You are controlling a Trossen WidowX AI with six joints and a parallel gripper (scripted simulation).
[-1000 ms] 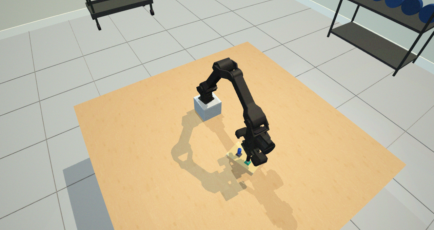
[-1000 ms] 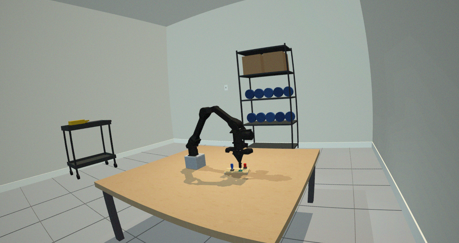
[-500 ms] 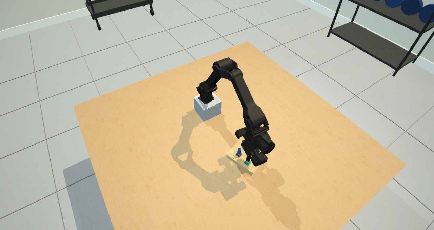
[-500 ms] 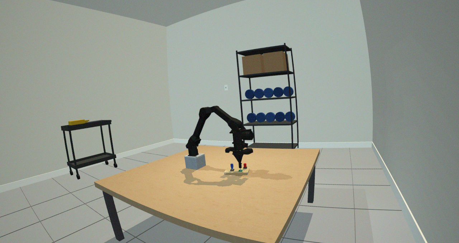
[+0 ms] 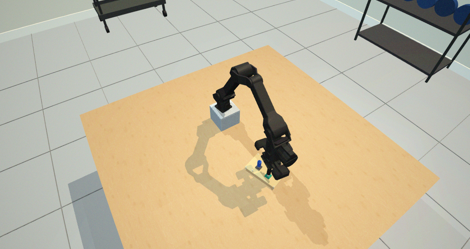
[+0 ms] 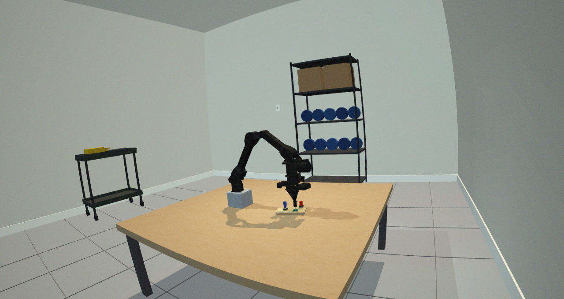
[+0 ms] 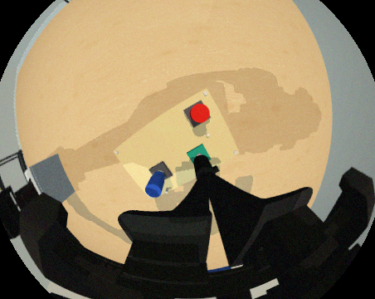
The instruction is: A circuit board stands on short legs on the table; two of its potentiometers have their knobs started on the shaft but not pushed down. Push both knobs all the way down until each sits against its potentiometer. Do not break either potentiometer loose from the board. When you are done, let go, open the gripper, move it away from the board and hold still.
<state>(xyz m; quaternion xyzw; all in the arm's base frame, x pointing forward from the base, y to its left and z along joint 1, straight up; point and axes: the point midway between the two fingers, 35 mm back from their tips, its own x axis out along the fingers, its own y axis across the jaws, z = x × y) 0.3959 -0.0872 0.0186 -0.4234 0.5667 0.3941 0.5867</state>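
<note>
The pale yellow circuit board point(image 5: 274, 183) point(image 7: 154, 145) stands on the table. A blue knob point(image 5: 259, 162) point(image 6: 284, 204) point(image 7: 155, 184) stands upright over a dark square potentiometer point(image 7: 164, 168). A red knob point(image 6: 300, 203) point(image 7: 200, 113) stands over another dark potentiometer at the other end; the top view does not show it. I cannot tell the exact gap under either knob. My gripper point(image 5: 268, 173) point(image 6: 294, 205) point(image 7: 206, 176) is shut and empty. It points down, its tips at or just above the green square part point(image 5: 267, 176) point(image 6: 295, 210) point(image 7: 197, 150) between the knobs; contact is unclear.
The arm's grey base block point(image 5: 225, 119) point(image 6: 239, 198) point(image 7: 54, 178) stands on the wooden table point(image 5: 157, 142) point(image 6: 189, 234). A dark cart point(image 6: 106, 154) and a tall shelf point(image 6: 331, 153) stand on the floor beyond the table.
</note>
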